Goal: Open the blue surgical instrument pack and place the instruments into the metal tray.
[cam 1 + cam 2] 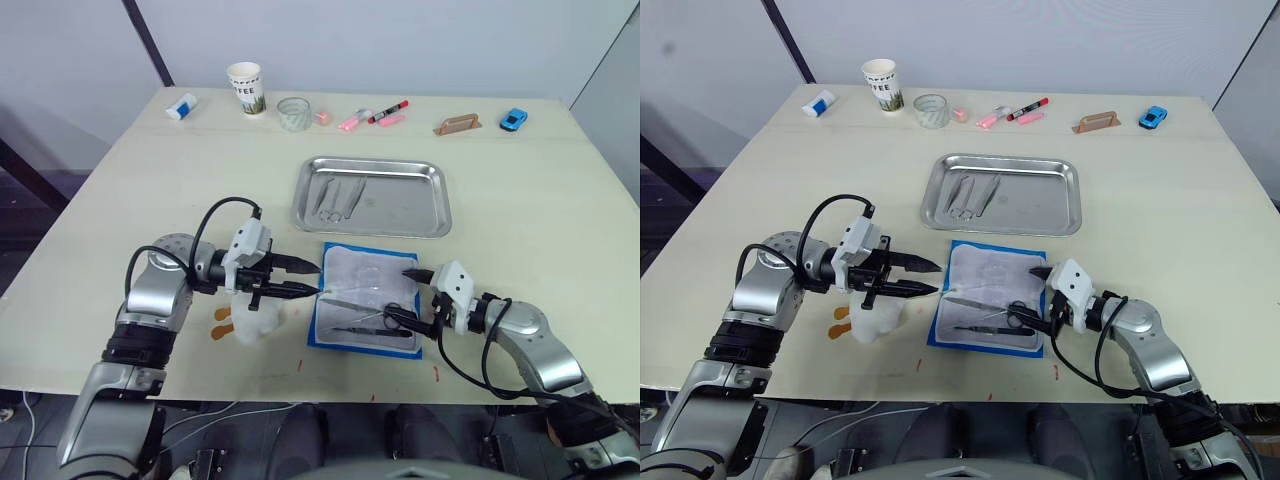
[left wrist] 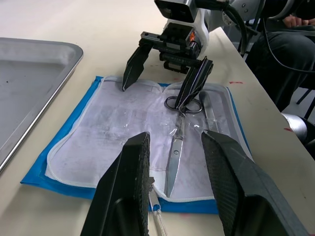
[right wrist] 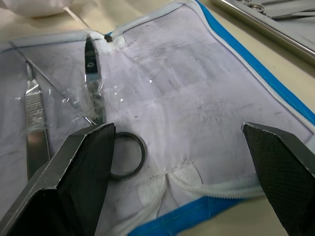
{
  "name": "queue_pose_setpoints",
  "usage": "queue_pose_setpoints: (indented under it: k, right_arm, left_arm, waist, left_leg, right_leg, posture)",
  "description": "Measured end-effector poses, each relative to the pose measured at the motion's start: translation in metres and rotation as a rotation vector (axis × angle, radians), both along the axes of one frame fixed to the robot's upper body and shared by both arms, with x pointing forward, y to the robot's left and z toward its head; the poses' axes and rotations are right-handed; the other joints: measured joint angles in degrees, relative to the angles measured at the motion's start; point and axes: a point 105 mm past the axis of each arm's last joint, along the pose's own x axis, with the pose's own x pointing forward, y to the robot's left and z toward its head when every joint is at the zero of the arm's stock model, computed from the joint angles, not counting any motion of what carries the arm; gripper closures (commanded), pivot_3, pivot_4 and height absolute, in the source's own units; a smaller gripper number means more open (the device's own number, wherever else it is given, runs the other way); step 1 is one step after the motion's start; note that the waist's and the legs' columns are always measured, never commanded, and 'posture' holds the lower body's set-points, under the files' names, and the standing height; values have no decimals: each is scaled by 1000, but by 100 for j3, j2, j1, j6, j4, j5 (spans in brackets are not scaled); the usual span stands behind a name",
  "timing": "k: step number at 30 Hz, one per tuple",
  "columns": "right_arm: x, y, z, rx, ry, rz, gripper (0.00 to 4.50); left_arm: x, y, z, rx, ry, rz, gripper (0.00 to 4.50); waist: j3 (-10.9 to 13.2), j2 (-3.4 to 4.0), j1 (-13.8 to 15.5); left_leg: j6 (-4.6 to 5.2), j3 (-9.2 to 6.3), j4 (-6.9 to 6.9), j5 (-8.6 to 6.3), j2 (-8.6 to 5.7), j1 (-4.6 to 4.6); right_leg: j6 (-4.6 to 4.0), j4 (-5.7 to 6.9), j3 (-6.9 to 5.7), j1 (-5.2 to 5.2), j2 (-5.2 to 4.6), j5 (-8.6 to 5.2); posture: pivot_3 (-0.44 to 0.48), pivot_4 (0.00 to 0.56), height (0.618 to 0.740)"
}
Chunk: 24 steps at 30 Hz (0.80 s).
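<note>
Right, the metal tray (image 1: pixel 372 196) sits in the upper centre of my head view with 2 or 3 instruments already lying in its left half. Just below it, at lower centre, the blue surgical instrument pack (image 1: pixel 364 296) lies flat and open, lining up. On the lining I see the scissors (image 2: pixel 177 142) and a slimmer tool beside them, both lying roughly left-right across the pack, ring handles toward the right side of the frame. My right gripper (image 1: pixel 412 297) is spread wide, empty, at the pack's right edge with 1 finger tip at the rings. My left gripper (image 1: pixel 311 278) is open too, holding nothing, tips at the pack's left edge. I judge the right arm nearer for the ring-handle grasp.
</note>
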Motion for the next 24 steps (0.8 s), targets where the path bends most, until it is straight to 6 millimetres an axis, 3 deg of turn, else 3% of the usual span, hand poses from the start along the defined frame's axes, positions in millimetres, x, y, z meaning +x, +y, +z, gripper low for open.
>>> queue_pose_setpoints:
  k: [24]
  right_arm:
    - [-13, -6, 6, 70, 28, 72, 0]
  left_arm:
    - [-6, -1, -5, -13, 37, -50, 2748]
  waist:
    - [39, 13, -7]
  left_leg:
    - [0, -2, 0, 0, 0, -10]
  right_leg:
    - [0, 1, -1, -9, 2, 0]
  posture:
    - [0, 150, 718]
